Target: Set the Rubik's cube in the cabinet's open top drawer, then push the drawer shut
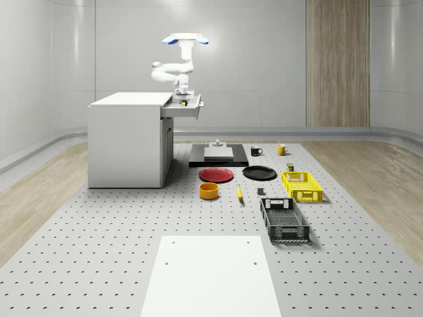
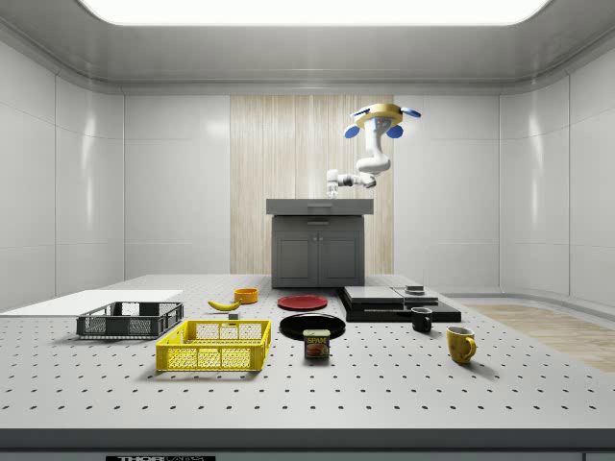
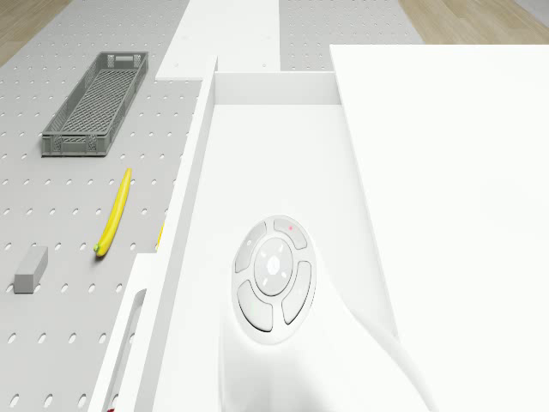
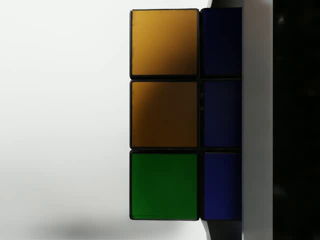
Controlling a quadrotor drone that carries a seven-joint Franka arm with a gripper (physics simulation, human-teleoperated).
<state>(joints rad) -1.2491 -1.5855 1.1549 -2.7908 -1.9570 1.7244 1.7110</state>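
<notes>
— Hovering where, the drone (image 1: 186, 39)?
— Above the cabinet (image 1: 129, 139), over its open top drawer (image 1: 183, 107), with the arm (image 1: 173, 70) bent down toward that drawer.
— And the pincer (image 1: 181, 96)?
— Low at the drawer, just over its inside. Whether it is clenched or released, I cannot tell.
— The Rubik's cube (image 4: 185, 114)?
— Right at the pincer, close against the drawer's pale inside; 2 orange squares, 1 green and 3 blue ones face the wrist camera.
</notes>
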